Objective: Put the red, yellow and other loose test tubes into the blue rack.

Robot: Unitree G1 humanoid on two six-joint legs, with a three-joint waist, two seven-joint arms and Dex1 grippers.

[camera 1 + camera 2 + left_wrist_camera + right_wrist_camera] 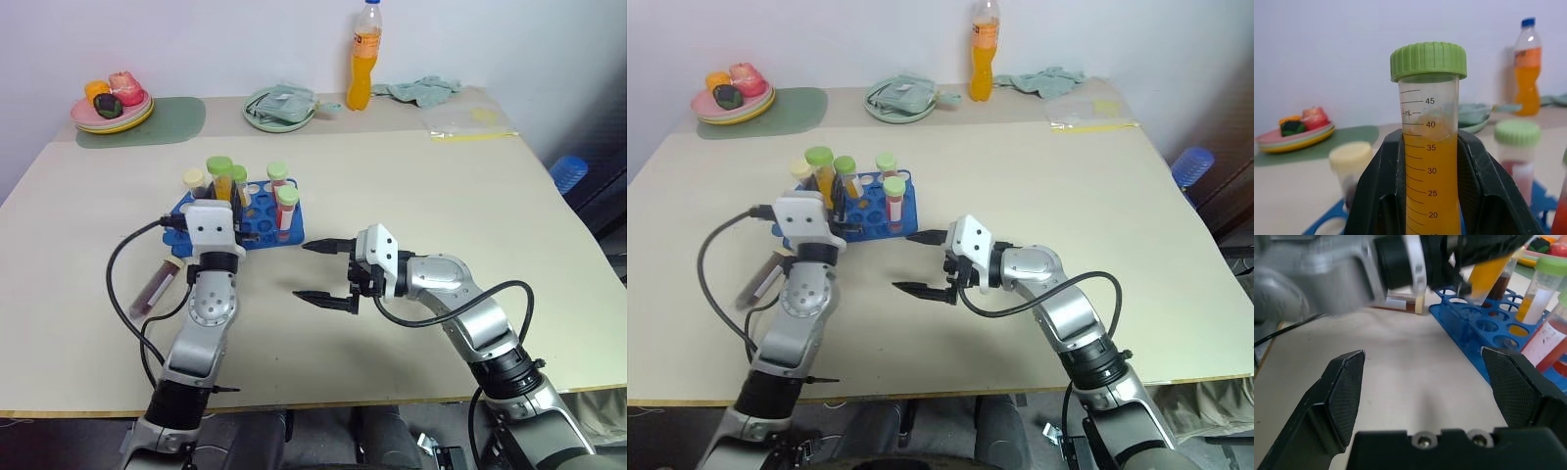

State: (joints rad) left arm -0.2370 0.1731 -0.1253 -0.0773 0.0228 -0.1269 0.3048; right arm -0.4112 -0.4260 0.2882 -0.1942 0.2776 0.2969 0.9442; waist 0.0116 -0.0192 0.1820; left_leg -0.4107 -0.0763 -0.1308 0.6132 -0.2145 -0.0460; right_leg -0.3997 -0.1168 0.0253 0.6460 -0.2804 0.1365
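Note:
My left gripper (227,201) is shut on a green-capped test tube of yellow-orange liquid (1430,147) and holds it upright. Its tip hangs just over the holes of the blue rack (263,233). The rack holds two green-capped tubes with red liquid (286,208) and a cream-capped tube (194,180). A loose tube of dark red liquid (155,286) lies on the table, left of my left arm. My right gripper (301,270) is open and empty. It points left a little above the table, just right of the rack's front corner.
Along the back of the table stand a plate of toy fruit (113,106) on a green mat (171,122), a green plate with a cloth (281,108), an orange drink bottle (363,59), another cloth (421,90) and a plastic bag (470,122).

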